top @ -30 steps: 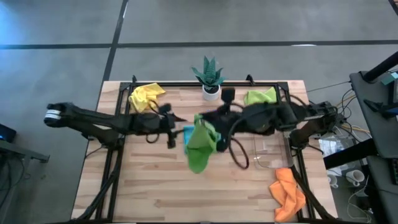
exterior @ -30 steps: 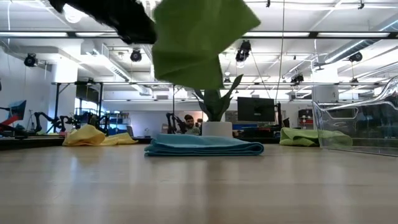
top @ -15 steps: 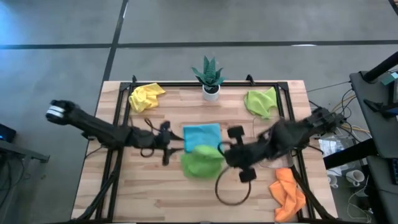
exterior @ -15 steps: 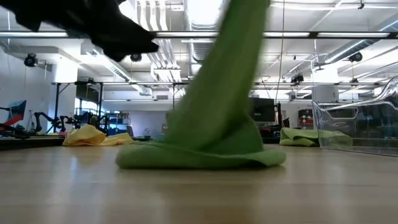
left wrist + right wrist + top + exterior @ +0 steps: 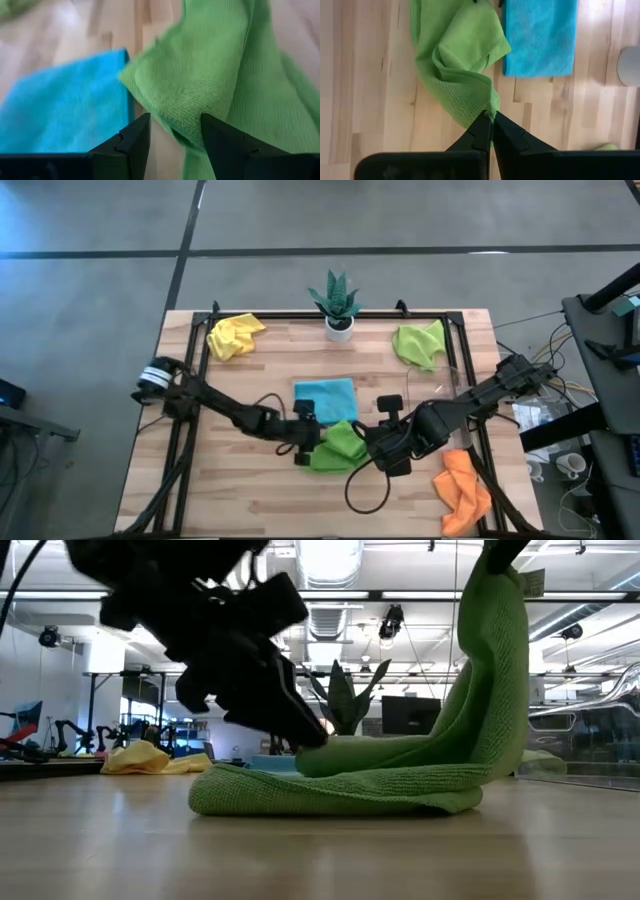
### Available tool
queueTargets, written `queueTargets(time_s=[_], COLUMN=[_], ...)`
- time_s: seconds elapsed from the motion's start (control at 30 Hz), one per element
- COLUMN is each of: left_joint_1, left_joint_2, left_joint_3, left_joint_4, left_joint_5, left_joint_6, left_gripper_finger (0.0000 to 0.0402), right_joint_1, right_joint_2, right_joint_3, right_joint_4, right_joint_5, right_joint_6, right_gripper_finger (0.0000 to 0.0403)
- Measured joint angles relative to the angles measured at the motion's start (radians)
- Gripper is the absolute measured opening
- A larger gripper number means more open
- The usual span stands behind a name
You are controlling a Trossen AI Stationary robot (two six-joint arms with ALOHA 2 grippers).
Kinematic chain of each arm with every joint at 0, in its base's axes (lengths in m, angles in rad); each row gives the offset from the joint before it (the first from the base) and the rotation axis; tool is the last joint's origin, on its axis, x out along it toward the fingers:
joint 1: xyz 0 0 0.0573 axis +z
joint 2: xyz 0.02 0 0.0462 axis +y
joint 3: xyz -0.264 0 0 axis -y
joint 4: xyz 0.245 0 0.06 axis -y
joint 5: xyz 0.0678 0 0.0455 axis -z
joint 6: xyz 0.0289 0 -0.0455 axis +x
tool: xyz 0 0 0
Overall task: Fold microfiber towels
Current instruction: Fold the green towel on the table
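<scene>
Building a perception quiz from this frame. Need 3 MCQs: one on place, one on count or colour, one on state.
1. Where does the blue towel lie?
A. flat at mid-table, beside the green towel being worked
B. inside the clear tray
C. on the yellow towel

2. How many lime green towels show in the high view?
A. one
B. two
C. three

3. How does the right gripper stand?
A. wide open above the table
B. shut on a plant leaf
C. shut on a lifted edge of the green towel

Answers:
1 A: the high view shows it spread flat just behind the green towel, apart from the yellow towel.
2 B: one between the grippers, the other green towel near the far right corner.
3 C: the right wrist view shows the fingers pinched together on the cloth's edge, and the low view shows that side raised.
</scene>
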Motion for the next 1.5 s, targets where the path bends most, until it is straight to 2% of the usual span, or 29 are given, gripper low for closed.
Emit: queueTargets(time_s=[0.17,0.4,0.53,0.6,0.73,0.8,1.03,1.13,1.23,1.37,1.5], left_joint_1=[0.0,0.038,0.045,0.042,0.027,0.022,-0.093,-0.183,-0.285,-0.42,-0.508], left_joint_2=[0.008,0.059,0.103,0.103,0.016,-0.071,-0.472,-0.648,-0.783,-0.866,-0.843], left_joint_3=[0.05,0.036,0.055,0.073,0.083,0.082,0.081,0.08,0.081,0.128,0.247], left_joint_4=[-0.15,-0.024,0.045,0.045,-0.045,-0.142,-0.525,-0.589,-0.582,-0.536,-0.522], left_joint_5=[0.088,0.197,0.228,0.246,0.245,0.236,0.013,-0.139,-0.282,-0.374,-0.445], left_joint_6=[-0.105,-0.296,-0.273,-0.233,-0.204,-0.209,-0.259,-0.261,-0.23,-0.117,0.029], left_gripper_finger=[0.016,0.016,0.0152,0.0125,0.0024,0.0011,0.0001,0.0001,0.0,0.0,0.0], right_joint_1=[0.0,-0.002,-0.002,-0.001,0.003,0.005,0.045,0.047,0.043,0.065,0.1], right_joint_2=[-0.005,-0.008,-0.008,-0.011,-0.032,-0.055,-0.169,-0.224,-0.252,-0.266,-0.279], right_joint_3=[0.002,0.002,0.002,0.002,0.002,0.003,0.023,0.001,-0.013,0.011,0.045], right_joint_4=[0.0,0.026,0.038,0.037,0.029,0.027,0.055,0.128,0.202,0.325,0.493], right_joint_5=[0.0,0.021,0.027,0.027,0.056,0.084,0.237,0.297,0.309,0.295,0.281], right_joint_6=[-0.032,-0.063,-0.076,-0.078,-0.083,-0.083,-0.136,-0.184,-0.232,-0.368,-0.569], right_gripper_finger=[0.0009,0.0009,0.0009,0.0009,0.0009,0.0009,0.0009,0.0009,0.0009,0.0009,0.0009])
